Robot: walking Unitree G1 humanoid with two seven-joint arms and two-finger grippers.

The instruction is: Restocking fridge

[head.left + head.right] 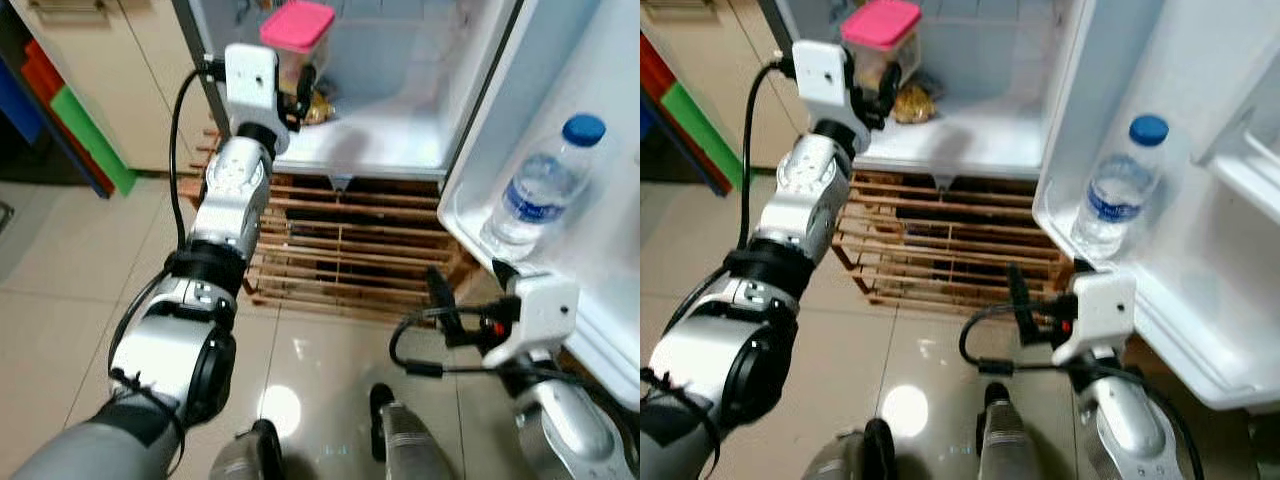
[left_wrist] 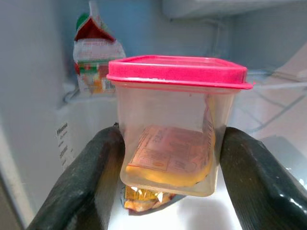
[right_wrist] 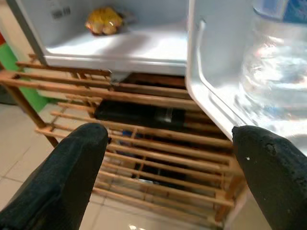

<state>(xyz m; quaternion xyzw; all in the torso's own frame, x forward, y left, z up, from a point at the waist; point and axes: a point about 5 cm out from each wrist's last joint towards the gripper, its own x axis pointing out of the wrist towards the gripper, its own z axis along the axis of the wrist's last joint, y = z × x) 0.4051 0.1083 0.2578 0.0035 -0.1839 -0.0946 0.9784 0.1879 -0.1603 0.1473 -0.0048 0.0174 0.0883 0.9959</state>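
— Where is the container [image 1: 296, 40]?
— At 11 o'clock, in the fridge [image 1: 400, 90], above the wooden rack [image 1: 340, 250].
— And the bottle [image 1: 540, 185]?
— At 2 o'clock, in the door shelf [image 1: 465, 215].

A: What can't you make out?

B: The carton [image 2: 93, 57] at the back of the fridge has print too small to read, and the box [image 2: 176, 122] hides its lower right part. The label on the packet [image 2: 170, 158] inside the box is blurred.

A: And lower down?

B: A yellow bag [image 2: 144, 197] under the box is mostly in plain view. The bottle [image 3: 276, 81] in the door shelf is seen whole, its cap in sight. But the dark thing [image 3: 139, 115] under the wooden rack [image 3: 144, 139] is too hidden to identify.
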